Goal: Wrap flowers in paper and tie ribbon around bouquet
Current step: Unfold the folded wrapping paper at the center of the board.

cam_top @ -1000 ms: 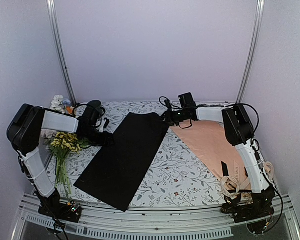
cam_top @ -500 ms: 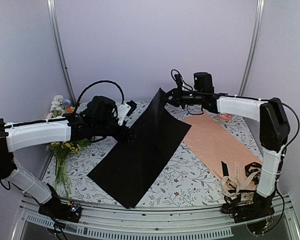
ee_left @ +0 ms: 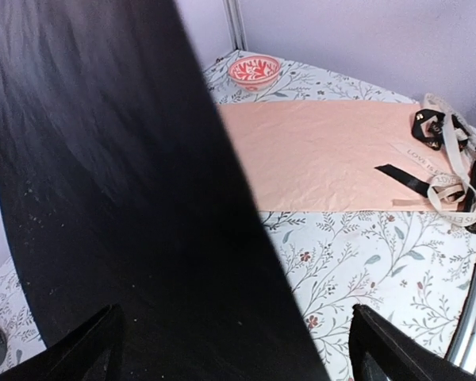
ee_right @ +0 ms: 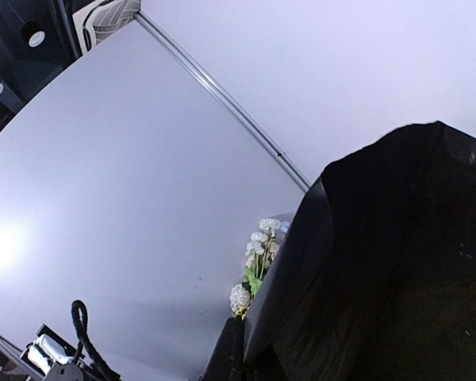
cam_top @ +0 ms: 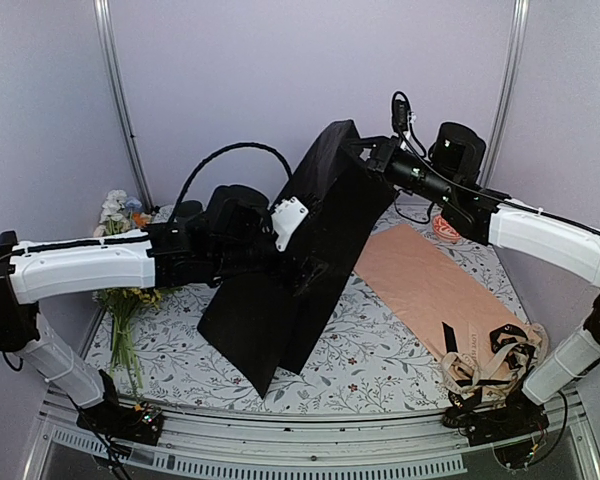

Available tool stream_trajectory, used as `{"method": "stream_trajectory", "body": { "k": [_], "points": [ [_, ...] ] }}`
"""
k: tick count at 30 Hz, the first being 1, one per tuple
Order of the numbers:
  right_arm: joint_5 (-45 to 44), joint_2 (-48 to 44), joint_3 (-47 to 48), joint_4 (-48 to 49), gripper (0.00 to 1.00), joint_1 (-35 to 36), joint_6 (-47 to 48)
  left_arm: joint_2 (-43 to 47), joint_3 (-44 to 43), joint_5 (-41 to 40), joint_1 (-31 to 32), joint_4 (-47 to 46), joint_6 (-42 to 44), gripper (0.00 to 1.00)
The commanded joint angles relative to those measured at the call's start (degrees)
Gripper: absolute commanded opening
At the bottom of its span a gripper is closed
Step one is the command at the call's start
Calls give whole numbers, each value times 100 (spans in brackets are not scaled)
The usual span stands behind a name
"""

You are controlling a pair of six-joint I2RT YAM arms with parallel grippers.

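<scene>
- The right hand (cam_top: 372,153) is clamped shut on the top corner of the black paper (cam_top: 270,320). It holds the sheet high, so the paper hangs steeply with its lowest corner down on the counter (cam_top: 380,350).
- The left hand (ee_left: 236,333) is spread wide and grips nothing. In its wrist view the paper fills the space just ahead of its fingers (ee_left: 103,345); whether the sheet sits between them I cannot tell.
- Risk: the thin sheet hangs from one pinch, so a tug or swing could slip it free or tear the corner.
- Risk: if the left hand closes mid-sheet rather than on an edge, it would likely crumple the paper. The lower corner could also fold under if it drags on the counter.
- Risk: a swinging sheet could sweep the peach-tan sheet (cam_top: 430,285), which lies flat just right of the paper.
- The flowers (cam_top: 115,208) lie well to the left of the paper, beside a yellow bunch (cam_top: 130,285); none is on the sheet.
- The cream ribbon (ee_left: 460,198) lies tangled with a black ribbon (ee_left: 416,176), well right of the paper.
- One container is a small red-and-white bowl (ee_left: 254,70), beyond the paper's right side; nothing shows inside it.
</scene>
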State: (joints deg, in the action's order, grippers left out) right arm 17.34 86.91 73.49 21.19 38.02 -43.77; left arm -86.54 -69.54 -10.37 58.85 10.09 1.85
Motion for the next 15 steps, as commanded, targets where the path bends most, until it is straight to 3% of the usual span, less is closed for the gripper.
{"method": "stream_trajectory", "body": {
  "k": [1,7,10,13,15],
  "points": [
    [-715,-446,-36,106,0,187,319,-390,-381,-609,12,159,-380,99],
    [-759,-665,-76,103,0,295,512,-880,-660,-2321,-11,493,-609,90],
    [-821,-814,-192,91,0,294,569,-840,-594,-2756,-46,641,-716,71],
    [-830,-947,-254,79,0,295,643,-589,-245,-2415,-151,321,-621,46],
    [-828,-998,-271,46,0,298,673,-378,37,-1954,-228,-163,-459,35]
  ]
}}
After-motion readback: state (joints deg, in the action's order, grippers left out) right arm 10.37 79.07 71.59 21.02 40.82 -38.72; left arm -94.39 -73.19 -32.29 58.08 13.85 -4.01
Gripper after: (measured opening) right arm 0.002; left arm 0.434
